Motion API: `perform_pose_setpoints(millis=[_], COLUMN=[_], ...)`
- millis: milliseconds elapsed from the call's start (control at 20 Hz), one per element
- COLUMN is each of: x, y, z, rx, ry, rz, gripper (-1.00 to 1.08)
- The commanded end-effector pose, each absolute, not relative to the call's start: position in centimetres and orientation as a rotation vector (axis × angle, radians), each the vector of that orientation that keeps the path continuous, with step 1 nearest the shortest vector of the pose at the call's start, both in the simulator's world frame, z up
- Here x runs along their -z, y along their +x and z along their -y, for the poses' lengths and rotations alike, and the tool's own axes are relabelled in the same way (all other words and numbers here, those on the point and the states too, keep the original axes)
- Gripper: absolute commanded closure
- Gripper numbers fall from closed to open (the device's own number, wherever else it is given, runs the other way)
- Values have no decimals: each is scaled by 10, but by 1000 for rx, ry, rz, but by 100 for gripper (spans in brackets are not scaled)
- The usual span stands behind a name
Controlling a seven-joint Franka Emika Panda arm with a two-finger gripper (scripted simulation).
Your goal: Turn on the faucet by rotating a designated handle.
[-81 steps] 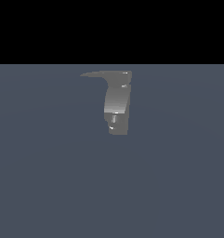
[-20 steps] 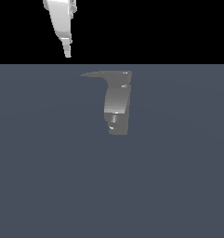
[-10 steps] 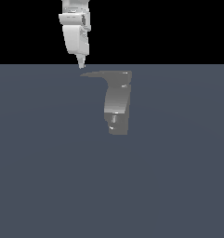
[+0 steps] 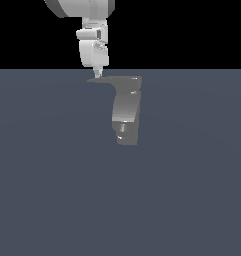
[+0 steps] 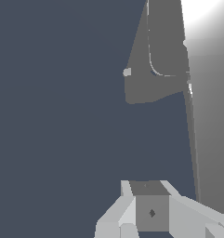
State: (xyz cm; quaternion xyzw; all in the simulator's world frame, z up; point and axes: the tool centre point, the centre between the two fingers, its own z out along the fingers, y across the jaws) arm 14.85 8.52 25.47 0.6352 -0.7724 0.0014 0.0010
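Observation:
The faucet (image 4: 126, 111) is a small grey shiny fixture standing upright on the dark floor, with a darker blocky base and a short stub (image 4: 121, 137) low on it. Its handle (image 4: 106, 80) is a thin flat lever at the top that points toward the exterior view's left. My gripper (image 4: 97, 75) hangs straight down over the handle's pointed end, its fingers tapering together to one tip that touches or nearly touches the lever. It looks shut with nothing held. In the wrist view the faucet (image 5: 155, 69) lies ahead of my gripper (image 5: 148, 188).
A flat dark blue-grey floor (image 4: 52, 190) stretches around the faucet. The white arm (image 4: 87, 7) comes in from the top of the exterior view. No other objects are visible.
The gripper has come down and moved toward the exterior view's right, from above and left of the faucet to the handle's tip. The faucet and handle look unmoved.

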Motion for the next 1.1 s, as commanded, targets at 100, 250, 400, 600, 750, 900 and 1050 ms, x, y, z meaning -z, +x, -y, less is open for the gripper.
perform_pose_setpoints(millis=[100,250,400,600,750,900,1050], x=[-250,-249,-249,-248,-248,-248,-248], y=[157,160,160,158,152,145,139], z=[-77,-75,-74,-75,-77,-79,-81], rx=[-2,-1,0,0,0,0,0], ry=[1940,1926,1923,1924,1924,1924,1924], rz=[2469,2482,2484,2483,2483,2483,2483], gripper=[108,108,108,108,108,108,108])
